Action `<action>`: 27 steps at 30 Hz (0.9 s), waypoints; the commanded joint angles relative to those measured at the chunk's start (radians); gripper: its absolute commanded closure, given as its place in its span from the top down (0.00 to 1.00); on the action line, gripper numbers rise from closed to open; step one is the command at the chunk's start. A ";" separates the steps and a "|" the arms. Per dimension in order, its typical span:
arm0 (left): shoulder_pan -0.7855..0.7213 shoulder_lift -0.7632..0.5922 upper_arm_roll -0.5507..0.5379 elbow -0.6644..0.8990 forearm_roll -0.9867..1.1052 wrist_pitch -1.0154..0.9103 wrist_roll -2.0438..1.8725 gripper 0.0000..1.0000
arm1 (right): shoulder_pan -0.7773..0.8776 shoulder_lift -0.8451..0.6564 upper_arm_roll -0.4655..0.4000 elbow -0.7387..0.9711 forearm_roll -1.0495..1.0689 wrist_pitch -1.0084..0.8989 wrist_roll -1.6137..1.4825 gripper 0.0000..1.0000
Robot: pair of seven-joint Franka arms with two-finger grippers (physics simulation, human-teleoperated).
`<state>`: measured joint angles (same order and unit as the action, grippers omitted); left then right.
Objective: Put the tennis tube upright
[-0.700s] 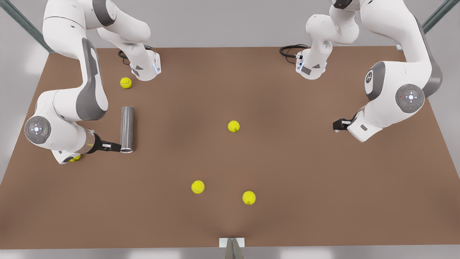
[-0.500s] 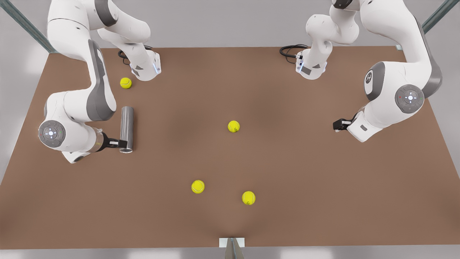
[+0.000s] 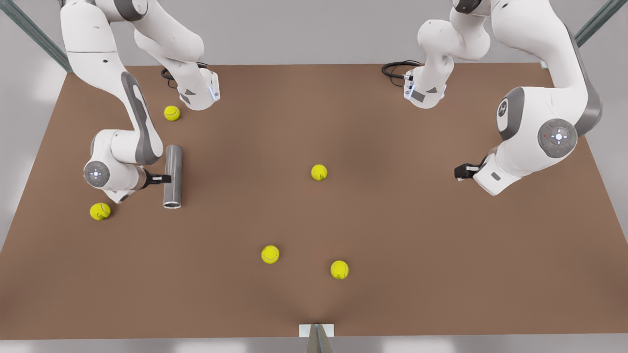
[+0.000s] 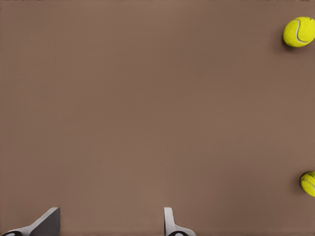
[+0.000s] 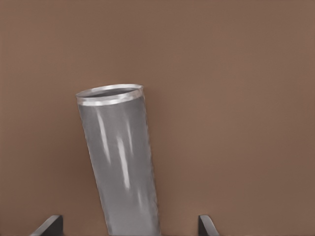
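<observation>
Between the spread fingers [image 5: 49, 225] of the right claw [image 3: 166, 178], the tube [image 3: 173, 162] lies flat on the table [image 3: 392, 220], not yet upright. We see the claw wide open and holding nothing, level with the tube's middle, a finger out to either side of the grey wall. From the right wrist, the tube [image 5: 120, 162] runs away ahead of the claw [image 5: 129, 227] with its lighter rim at the far end, and it sits askew to the claw's line rather than square across it.

That skew is the first risk, as we judge it. If the fingers close now, one may meet the wall before the other and roll or swivel the tube out of the gap. The wall looks smooth and round, so even a centred pinch could slip as the tube is tipped up. A tube set down off plumb could topple and roll.

One ball [image 3: 100, 211] lies close to the right claw's wrist. We think a wide swing while tilting could knock it away.

Well apart from the tube, the left claw [image 3: 460, 171] waits above bare table, its fingers also open and empty [image 4: 109, 227].
</observation>
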<state>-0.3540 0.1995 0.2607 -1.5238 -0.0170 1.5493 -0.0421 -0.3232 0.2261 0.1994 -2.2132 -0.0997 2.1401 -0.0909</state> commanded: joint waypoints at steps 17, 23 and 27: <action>0.001 0.014 0.000 0.001 0.000 0.005 -0.001 1.00 | 0.018 -0.005 0.025 -0.200 -0.002 0.271 -0.047 1.00; 0.000 0.018 0.000 -0.001 -0.001 0.003 -0.001 1.00 | 0.000 -0.010 0.023 -0.235 -0.029 0.303 -0.055 1.00; 0.001 0.018 0.002 0.001 -0.001 0.003 -0.001 1.00 | -0.014 -0.004 0.023 -0.235 -0.045 0.316 -0.053 1.00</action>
<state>-0.3536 0.2179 0.2608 -1.5245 -0.0180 1.5510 -0.0430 -0.3375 0.2248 0.2224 -2.4483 -0.1442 2.4558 -0.1442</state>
